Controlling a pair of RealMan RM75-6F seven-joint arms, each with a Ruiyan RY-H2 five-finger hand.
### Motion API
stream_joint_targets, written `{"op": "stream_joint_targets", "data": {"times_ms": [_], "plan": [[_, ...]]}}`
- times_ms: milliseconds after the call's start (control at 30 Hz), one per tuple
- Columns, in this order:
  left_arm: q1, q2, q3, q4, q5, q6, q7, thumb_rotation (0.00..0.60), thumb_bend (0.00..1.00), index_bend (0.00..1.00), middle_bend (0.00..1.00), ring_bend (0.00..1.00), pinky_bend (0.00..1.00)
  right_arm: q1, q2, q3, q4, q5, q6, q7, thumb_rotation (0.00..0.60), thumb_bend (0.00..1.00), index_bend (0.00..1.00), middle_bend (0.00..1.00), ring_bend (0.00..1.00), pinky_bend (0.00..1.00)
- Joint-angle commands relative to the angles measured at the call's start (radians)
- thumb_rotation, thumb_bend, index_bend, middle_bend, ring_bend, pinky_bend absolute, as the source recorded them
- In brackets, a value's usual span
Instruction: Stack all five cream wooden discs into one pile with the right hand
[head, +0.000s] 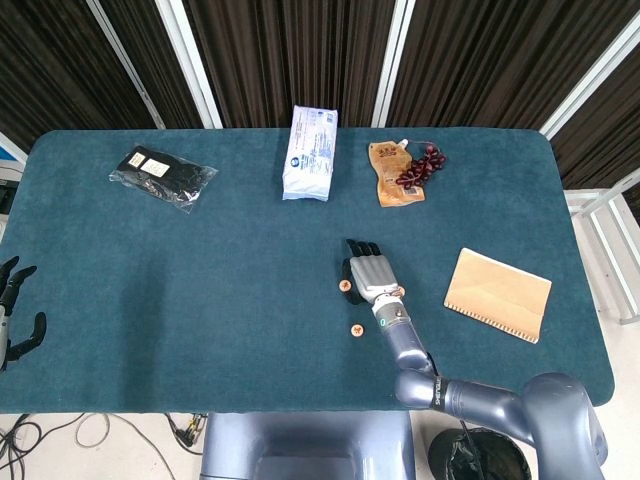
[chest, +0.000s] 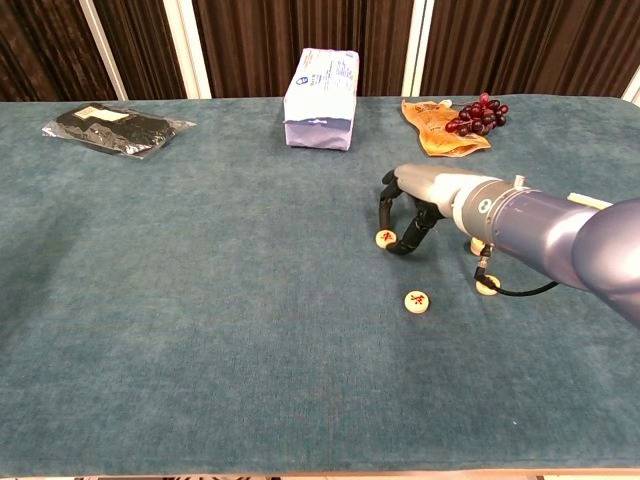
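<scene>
While 5 cream discs show on the teal table (chest: 200, 330), right hand (chest: 415, 200) arches, fingers down, around 1 disc (chest: 385, 238). Grip unclear. Left hand (head: 15, 310) spread wide, holding nothing.

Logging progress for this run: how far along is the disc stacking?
Done: two discs look stacked by the right wrist; the others lie apart on the table. In hand: the right hand arches over one disc, fingers at it, not lifted. Left: that disc, the nearer disc, and the partly hidden single one.
</scene>
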Motion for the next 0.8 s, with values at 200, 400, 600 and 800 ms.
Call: {"op": "stream_joint_targets", "data": {"times_ms": [200, 400, 600, 800], "plan": [[0.0, 0.001, -0.001, 0.0, -0.002, -0.001, -0.001, 0.6, 0.47, 0.15, 0.0, 0.0, 0.0, -0.001, 0.004, 0.002, -0.009, -0.006, 0.002, 0.003, 0.6, 0.41, 0.55, 0.0, 0.0, 0.0], [0.0, 0.002, -0.001, 0.002, -0.004, -0.001, -0.004, 0.6, 0.47, 0.15, 0.0, 0.0, 0.0, -0.008, 0.031, 0.012, -0.049, -0.01, 0.013, 0.012, 0.6, 0.41, 0.55, 0.0, 0.0, 0.0], [0.001, 0.001, -0.001, 0.003, -0.002, 0.001, -0.003, 0.6, 0.47, 0.15, 0.0, 0.0, 0.0, -0.035, 0.108, 0.012, -0.148, -0.02, 0.051, 0.01, 0.6, 0.41, 0.55, 0.0, 0.0, 0.0], [0.002, -0.001, -0.001, 0.001, 0.001, 0.005, 0.002, 0.6, 0.47, 0.15, 0.0, 0.0, 0.0, -0.077, 0.209, -0.009, -0.26, -0.022, 0.085, 0.004, 0.6, 0.41, 0.55, 0.0, 0.0, 0.0]]}}
